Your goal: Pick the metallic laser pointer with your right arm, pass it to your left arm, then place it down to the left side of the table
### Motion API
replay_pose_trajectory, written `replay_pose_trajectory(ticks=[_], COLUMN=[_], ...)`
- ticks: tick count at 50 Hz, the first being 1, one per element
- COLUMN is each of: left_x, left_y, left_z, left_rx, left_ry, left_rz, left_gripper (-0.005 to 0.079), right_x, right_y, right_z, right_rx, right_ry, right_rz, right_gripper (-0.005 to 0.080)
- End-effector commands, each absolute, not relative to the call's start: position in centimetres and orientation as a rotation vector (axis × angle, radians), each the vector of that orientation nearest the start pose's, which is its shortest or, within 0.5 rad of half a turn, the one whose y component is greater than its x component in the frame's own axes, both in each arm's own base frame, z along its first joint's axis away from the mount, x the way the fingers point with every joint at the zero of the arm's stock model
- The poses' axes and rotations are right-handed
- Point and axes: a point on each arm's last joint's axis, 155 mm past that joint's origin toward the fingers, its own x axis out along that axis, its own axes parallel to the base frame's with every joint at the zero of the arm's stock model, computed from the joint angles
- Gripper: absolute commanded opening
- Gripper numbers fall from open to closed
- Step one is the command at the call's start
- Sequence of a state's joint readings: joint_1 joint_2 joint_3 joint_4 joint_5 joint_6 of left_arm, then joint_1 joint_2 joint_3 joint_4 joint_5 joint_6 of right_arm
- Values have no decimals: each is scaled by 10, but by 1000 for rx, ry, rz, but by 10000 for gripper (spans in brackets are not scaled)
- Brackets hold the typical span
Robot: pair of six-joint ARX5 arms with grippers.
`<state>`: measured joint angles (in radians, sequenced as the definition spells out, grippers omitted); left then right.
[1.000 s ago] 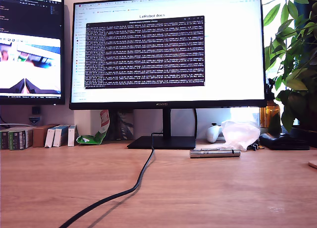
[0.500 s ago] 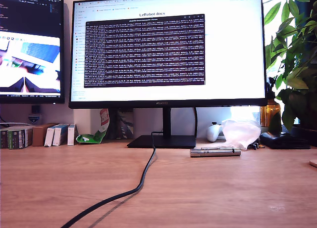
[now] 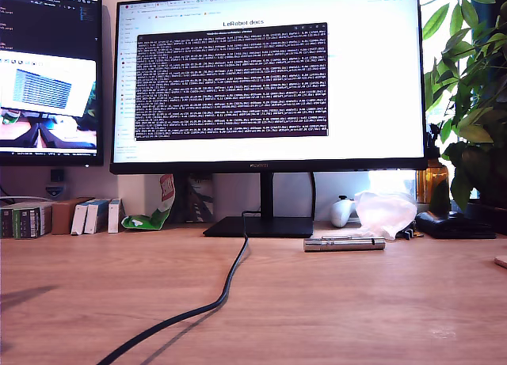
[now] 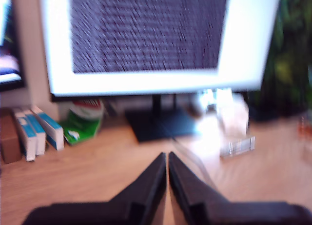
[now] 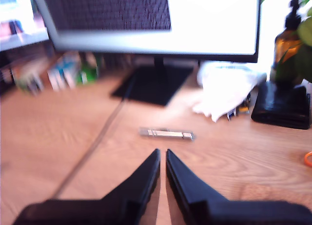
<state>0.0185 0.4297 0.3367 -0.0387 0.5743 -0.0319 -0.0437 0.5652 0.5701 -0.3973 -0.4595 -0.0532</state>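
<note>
Presently, one slim, shiny silver metal laser pointer (image 3: 344, 244) with ringed segments is seen lying flat on the light-brown wood-grain surface (image 3: 356, 309), toward the exterior view's right, just in front of the black monitor base (image 3: 259, 227) and near a crumpled translucent plastic bag (image 3: 385, 213); its long axis runs across the exterior view, roughly parallel to the monitor's lower edge. In the second wrist view the pointer (image 5: 166, 133) lies ahead of my second hand (image 5: 162, 155), near but not touching, its long axis crosswise to the fingers; the fingers are drawn nearly together and hold nothing. In the first wrist view a blurred pale object that may be the pointer (image 4: 237, 147) sits well off to one side of my first hand (image 4: 167, 159), whose fingers are likewise together and empty; my second hand is therefore judged the nearer. One long black cable (image 3: 212, 306) is counted, trailing from the monitor base across the surface; two hands are counted, neither visible in the exterior view. The fingers must be parted before the pointer is straddled.
</note>
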Motion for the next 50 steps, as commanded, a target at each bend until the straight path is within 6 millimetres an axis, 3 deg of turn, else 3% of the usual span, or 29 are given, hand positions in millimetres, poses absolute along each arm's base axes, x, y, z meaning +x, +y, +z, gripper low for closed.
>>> replay_pose_trajectory(ticks=[1,11,24,38,50], left_x=[255,276,296,303,303], left_y=[-97,-98,-109,-127,-129], left_z=[238,231,206,193,192], left_rx=[3,155,304,346,347], left_ry=[99,200,334,362,361], left_rz=[-566,-598,-704,-779,-788], left_gripper=[-19,-19,-19,-19,-19], right_x=[269,302,344,375,394], right_y=[74,84,103,136,157], right_z=[219,215,198,179,157], right_rx=[-3,-141,-338,-500,-568], right_ry=[400,499,589,627,677], right_rz=[453,563,718,889,970], right_gripper=[-11,-11,-11,-11,-11])
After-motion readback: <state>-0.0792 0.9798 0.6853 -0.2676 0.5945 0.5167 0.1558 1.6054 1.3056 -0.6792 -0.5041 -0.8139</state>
